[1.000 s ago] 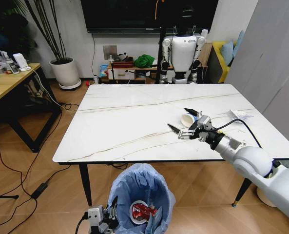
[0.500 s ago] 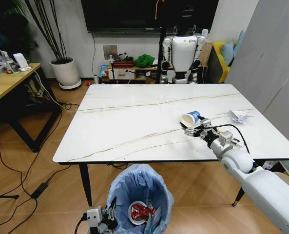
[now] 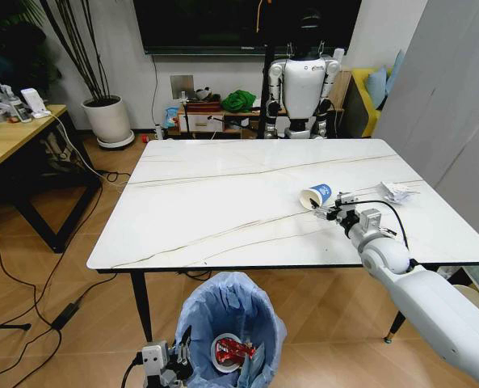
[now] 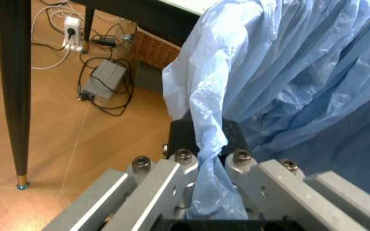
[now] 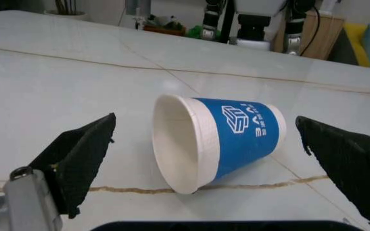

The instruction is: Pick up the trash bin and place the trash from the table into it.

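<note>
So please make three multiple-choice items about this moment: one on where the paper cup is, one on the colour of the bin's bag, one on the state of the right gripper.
1. Where is the paper cup?
A. Lying on its side on the table
B. Inside the trash bin
C. On the floor

2. What colour is the bag lining the trash bin?
A. Black
B. Light blue
C. Yellow

3. How is the right gripper?
A. Shut on the cup
B. Shut and holding nothing
C. Open, one finger on each side of the cup

Answers:
1 A, the head view shows the cup tipped over on the marble top.
2 B, the crinkled bag is light blue, and the left gripper is clamped on its edge.
3 C, the right wrist view shows both dark fingers spread apart from the cup.
</note>
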`<state>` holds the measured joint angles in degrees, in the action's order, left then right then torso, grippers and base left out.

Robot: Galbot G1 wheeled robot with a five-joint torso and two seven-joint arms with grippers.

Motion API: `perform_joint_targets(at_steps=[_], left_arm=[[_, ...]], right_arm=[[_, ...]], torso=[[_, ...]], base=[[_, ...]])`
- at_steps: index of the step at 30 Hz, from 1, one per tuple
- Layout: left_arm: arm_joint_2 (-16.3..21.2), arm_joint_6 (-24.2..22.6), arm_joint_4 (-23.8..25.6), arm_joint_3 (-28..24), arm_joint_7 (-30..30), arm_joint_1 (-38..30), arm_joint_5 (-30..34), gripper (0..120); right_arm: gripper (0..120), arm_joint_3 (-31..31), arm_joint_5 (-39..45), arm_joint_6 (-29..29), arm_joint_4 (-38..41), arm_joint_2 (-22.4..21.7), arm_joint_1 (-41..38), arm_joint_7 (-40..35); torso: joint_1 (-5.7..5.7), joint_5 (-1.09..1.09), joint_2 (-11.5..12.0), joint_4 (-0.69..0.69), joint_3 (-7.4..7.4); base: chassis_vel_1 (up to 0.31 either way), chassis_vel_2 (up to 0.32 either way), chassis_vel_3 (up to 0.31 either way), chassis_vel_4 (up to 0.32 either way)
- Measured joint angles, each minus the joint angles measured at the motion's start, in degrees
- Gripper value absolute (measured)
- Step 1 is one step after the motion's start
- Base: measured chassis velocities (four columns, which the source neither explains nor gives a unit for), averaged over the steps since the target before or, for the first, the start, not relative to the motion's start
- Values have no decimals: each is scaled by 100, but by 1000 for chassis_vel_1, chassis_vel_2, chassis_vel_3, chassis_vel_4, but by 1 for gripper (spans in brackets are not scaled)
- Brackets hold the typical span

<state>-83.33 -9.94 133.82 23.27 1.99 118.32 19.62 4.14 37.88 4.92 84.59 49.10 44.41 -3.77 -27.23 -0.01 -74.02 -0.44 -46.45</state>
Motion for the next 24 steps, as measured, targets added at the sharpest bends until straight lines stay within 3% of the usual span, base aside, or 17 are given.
perform_joint_targets(at_steps=[24], left_arm=[[101, -4, 25, 19, 1, 48, 14, 0]], right_arm=[[98, -267, -175, -74, -751, 284, -487, 70]], torso=[[0, 0, 0, 0, 1]], base=[[0, 0, 0, 0]])
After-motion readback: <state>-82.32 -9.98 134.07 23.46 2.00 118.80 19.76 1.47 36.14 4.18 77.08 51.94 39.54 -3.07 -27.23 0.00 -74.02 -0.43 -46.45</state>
